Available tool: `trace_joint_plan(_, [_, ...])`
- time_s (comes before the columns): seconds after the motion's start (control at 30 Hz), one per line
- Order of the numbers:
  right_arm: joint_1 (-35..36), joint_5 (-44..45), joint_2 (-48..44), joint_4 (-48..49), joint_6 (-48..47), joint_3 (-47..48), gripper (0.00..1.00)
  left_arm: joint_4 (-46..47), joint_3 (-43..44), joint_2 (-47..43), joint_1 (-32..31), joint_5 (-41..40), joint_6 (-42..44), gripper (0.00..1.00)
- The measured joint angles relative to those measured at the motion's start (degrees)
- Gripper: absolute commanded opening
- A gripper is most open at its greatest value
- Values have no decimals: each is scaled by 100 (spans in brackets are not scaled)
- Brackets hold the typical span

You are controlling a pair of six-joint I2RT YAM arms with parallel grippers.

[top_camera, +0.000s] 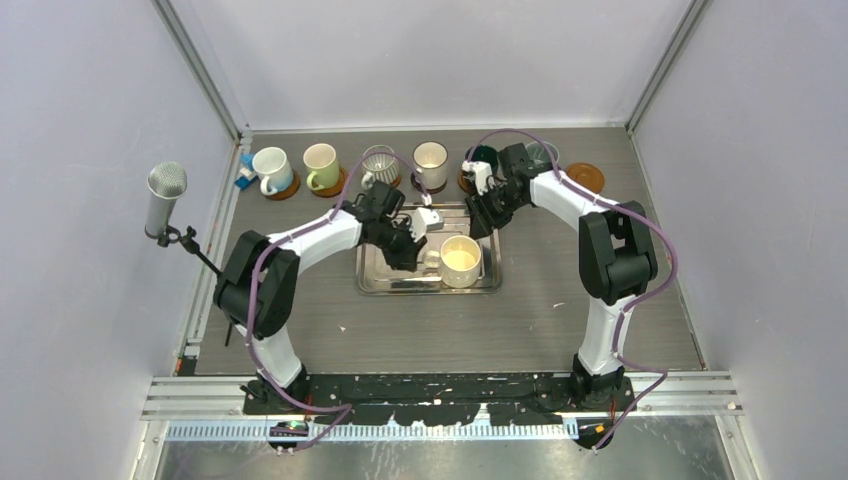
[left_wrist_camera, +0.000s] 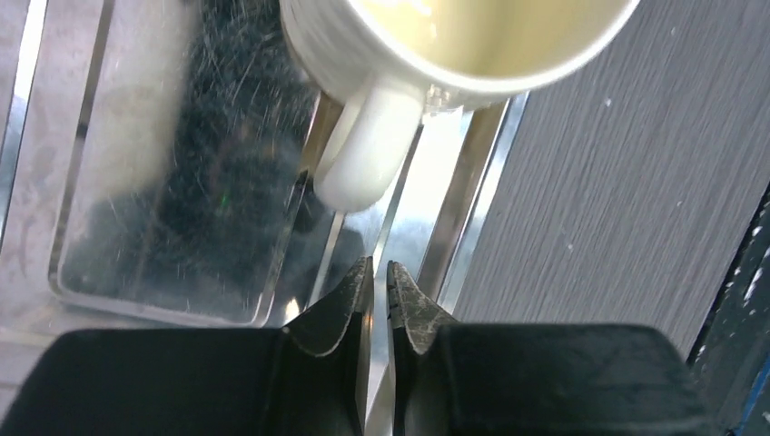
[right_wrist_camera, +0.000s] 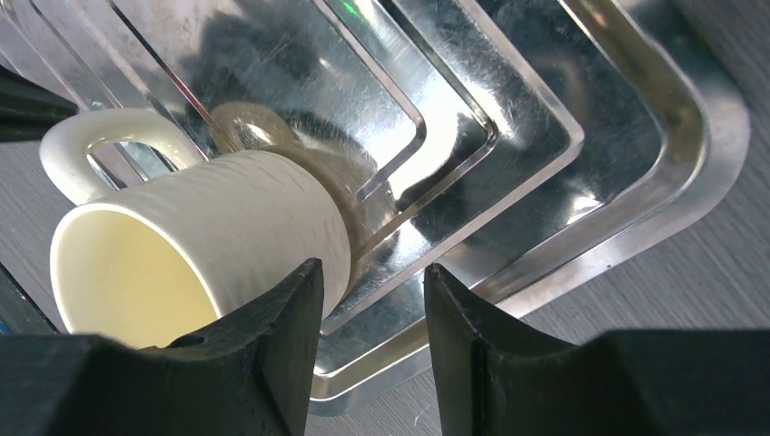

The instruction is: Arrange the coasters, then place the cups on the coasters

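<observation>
While the steel tray (top_camera: 375,282) sits mid-table, the cream mug (top_camera: 461,261) stands at its 3 o'clock end. Left gripper (left_wrist_camera: 378,268), pinched nearly together and empty, crowds the handle from 9 o'clock. Right gripper (right_wrist_camera: 373,272) gapes empty at the mug's 12 o'clock. Behind it, the teal cup (top_camera: 482,153) is half hidden.

Robotics lab test cell. Plain pale walls (top_camera: 90,120) box in a grey wood-grain counter (top_camera: 540,320) on three sides, with aluminium frame posts (top_camera: 203,70) at the corners. Two white-and-black robot arms, left arm (top_camera: 300,240) and right arm (top_camera: 600,245), are bolted to a black base plate (top_camera: 440,385) on a silver metal rail (top_camera: 690,397). Purple cables (top_camera: 512,131) loop off the arms. A microphone (top_camera: 166,192) is clamped on a stand at the counter's left edge.
</observation>
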Motion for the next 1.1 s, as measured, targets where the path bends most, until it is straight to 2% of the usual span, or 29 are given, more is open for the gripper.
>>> trace_joint_plan(0.3, [-4,-22,0,-17,-83,46,49,483,765,636,-105,-35,-1012,12])
trace_joint_plan(0.77, [-44,-111,-138,42,-125,-407,51,1163,2026,1888,-107,-63,-2212,12])
trace_joint_plan(1.03, [-33,-203,-313,103,-96,-516,53,1335,2723,2487,-229,31,-2745,25])
trace_joint_plan(1.1, [-22,-225,-313,125,-96,-516,53,1349,2771,2503,-234,101,-2837,31])
